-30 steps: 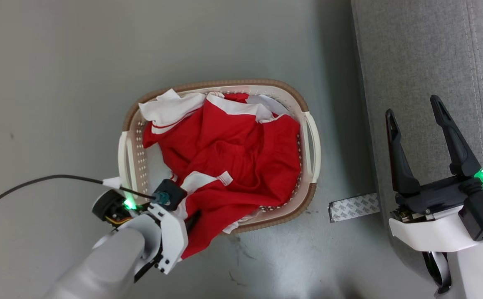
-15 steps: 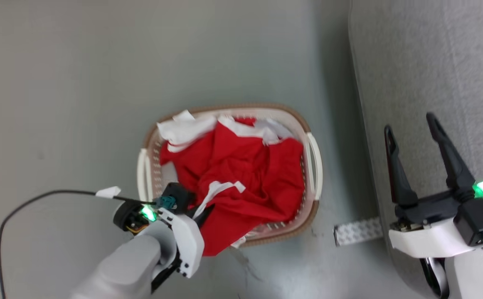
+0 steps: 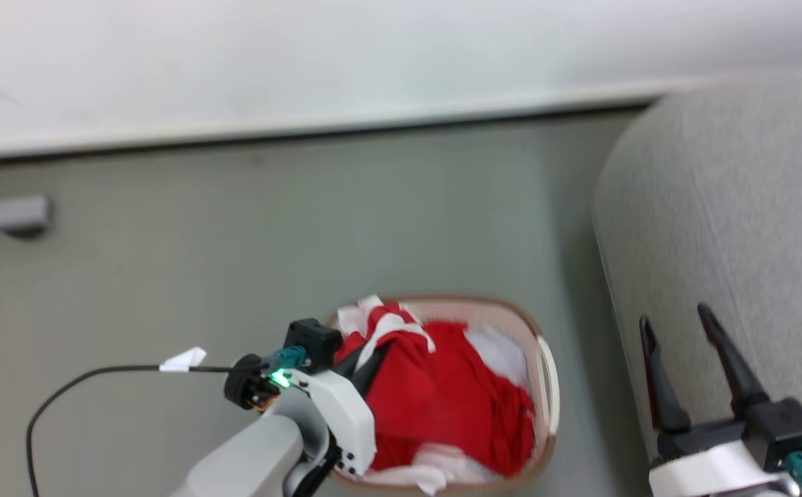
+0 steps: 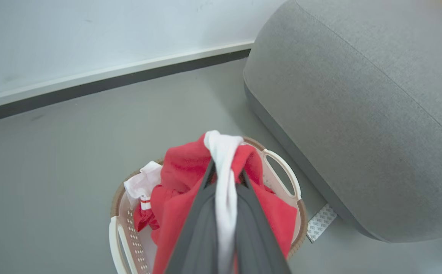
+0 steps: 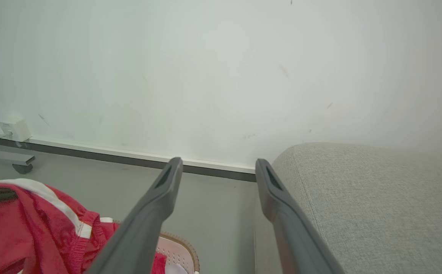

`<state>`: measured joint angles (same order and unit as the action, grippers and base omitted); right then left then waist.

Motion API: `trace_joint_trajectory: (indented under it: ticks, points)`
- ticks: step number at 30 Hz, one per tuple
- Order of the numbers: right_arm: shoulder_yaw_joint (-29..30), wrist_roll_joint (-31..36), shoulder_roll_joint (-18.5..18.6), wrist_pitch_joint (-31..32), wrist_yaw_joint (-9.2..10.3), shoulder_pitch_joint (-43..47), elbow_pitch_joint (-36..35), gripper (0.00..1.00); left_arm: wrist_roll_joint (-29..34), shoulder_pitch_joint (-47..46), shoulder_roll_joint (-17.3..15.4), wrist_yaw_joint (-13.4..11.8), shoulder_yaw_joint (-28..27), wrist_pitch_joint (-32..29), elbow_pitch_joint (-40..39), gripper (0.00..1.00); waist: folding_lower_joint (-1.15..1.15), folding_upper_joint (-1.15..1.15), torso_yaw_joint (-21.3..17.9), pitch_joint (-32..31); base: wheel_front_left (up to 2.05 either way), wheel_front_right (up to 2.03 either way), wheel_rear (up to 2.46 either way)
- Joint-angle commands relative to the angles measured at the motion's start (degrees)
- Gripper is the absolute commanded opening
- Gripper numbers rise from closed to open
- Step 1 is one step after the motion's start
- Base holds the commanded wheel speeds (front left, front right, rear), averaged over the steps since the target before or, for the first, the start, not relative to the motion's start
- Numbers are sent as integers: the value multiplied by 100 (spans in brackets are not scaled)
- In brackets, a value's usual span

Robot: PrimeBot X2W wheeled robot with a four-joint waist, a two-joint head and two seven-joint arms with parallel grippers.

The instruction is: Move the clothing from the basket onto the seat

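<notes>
From my head camera, my left gripper [image 3: 365,360] sits at the near-left rim of the basket [image 3: 547,386]. Its 2 dark fingers are buried in the clothing [image 3: 442,404], with a white-trimmed fold bunched up around them. The rest of the red garment lies heaped inside the basket, which stands on the grey floor [image 3: 304,235] just beside the seat [image 3: 732,207]. A black cable [image 3: 90,376] trails from my left wrist. My right gripper [image 3: 673,317] hangs at the lower right over the edge of the seat, its fingers spread apart and holding nothing.

Along my left wrist, the left gripper [image 4: 225,171] is clamped on the clothing [image 4: 183,167]. A white band of fabric runs down between my 2 fingers, and red cloth is pinched at the tips and lifted above the rim. Below it, more red and white fabric fills the basket [image 4: 282,176]. The seat [image 4: 358,95] rises to the right, close to the basket but not touching it, and a strip of patterned tape [image 4: 321,226] lies on the floor between them.

Along my right wrist, the right gripper [image 5: 218,163] has its fingers wide apart and empty, pointing at the pale wall [image 5: 205,76]. The seat [image 5: 377,190] is on the right. At the lower left is the raised clothing [image 5: 23,228] and a bit of the basket [image 5: 183,245] rim.
</notes>
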<state>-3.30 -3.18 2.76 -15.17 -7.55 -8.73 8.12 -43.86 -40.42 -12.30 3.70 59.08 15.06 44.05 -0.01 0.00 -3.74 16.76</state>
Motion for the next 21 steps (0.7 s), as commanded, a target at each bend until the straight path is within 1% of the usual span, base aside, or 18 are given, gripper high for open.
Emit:
trace_joint_trajectory:
  ticks: [1,4,9,17,21]
  points:
    - [18,-54,20,2,12,137,69,100,31,139,-35,-63,-26,10,-138,0,1,0,347,-735,0,0,0]
    - [41,-106,23,2,12,280,225,100,43,252,-114,-228,-83,11,-555,0,1,0,415,-1043,0,0,0]
    - [124,-134,21,2,12,441,400,100,83,353,-305,-606,-145,-89,-1317,0,1,0,495,-1458,0,0,0]
    - [-310,-150,24,2,12,501,589,100,83,296,-786,-1126,-304,-512,-2716,0,1,0,510,-1753,0,0,0]
    - [-619,-48,21,2,12,399,631,100,108,198,-974,-1307,-384,-701,-3323,0,1,0,489,-1801,0,0,0]
